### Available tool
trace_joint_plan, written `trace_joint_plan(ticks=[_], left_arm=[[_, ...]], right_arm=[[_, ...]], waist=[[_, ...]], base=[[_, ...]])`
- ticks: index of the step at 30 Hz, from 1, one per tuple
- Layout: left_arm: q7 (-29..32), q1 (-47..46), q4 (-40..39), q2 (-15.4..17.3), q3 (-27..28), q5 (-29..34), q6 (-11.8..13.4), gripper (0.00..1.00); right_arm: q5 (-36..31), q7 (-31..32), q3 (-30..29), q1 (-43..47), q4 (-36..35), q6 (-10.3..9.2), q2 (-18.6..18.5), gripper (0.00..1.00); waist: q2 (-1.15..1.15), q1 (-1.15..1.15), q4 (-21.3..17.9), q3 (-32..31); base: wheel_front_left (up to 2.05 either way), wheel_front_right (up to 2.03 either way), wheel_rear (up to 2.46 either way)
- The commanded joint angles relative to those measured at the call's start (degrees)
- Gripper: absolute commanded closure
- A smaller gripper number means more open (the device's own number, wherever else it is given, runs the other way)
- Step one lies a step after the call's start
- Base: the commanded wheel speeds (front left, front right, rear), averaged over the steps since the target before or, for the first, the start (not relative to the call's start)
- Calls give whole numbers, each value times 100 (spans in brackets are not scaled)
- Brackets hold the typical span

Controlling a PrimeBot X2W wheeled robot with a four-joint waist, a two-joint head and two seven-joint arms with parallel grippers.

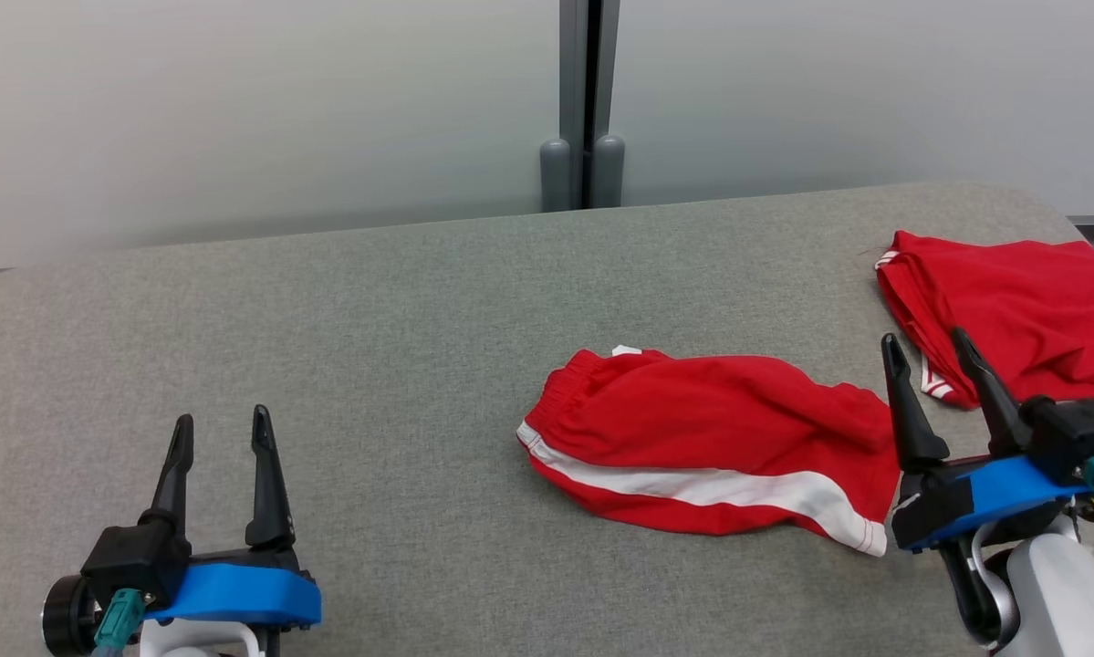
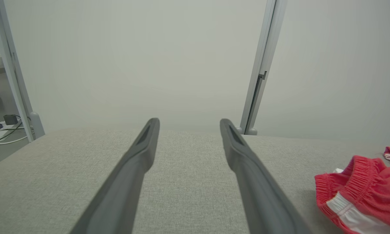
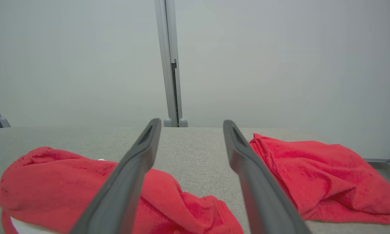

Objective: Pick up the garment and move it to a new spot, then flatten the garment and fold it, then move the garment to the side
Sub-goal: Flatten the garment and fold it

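Looking down from the head cam: red fabric shorts with a white side stripe (image 1: pixel 702 438) lie rumpled right of centre on the grey cloth-covered table (image 1: pixel 328 365), a folded red garment (image 1: pixel 1012 306) near the right edge. The left gripper (image 1: pixel 223 418) and right gripper (image 1: pixel 925 338) are both spread, empty. Left wrist: fingers apart, shorts at lower right. Right wrist: fingers apart, one garment either side.

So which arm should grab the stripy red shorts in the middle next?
Probably the right. The right gripper is open just beside the stripy red shorts, while the left gripper, also open, sits far away from them across the table.
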Motion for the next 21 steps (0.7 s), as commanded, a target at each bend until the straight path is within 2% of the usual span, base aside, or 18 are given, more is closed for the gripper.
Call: trace_joint_plan(ticks=[1,5,10,21], left_arm=[[-26,37,-20,-4,10,30,1,0],[-26,59,-17,-4,40,68,-25,0],[-26,55,-11,-4,61,77,-44,0],[-26,-52,59,40,47,189,-97,0]], right_arm=[[-68,-27,-85,137,-193,2,103,0],[-203,-24,-205,590,-785,2,478,0],[-380,-23,62,1090,-1212,2,738,0],[-487,-24,213,1337,-1236,2,962,0]], waist=[[0,0,-38,-23],[0,0,-96,-44],[0,0,-132,-44],[0,0,-185,22]], base=[[0,0,0],[0,0,0],[0,0,0],[0,0,0]])
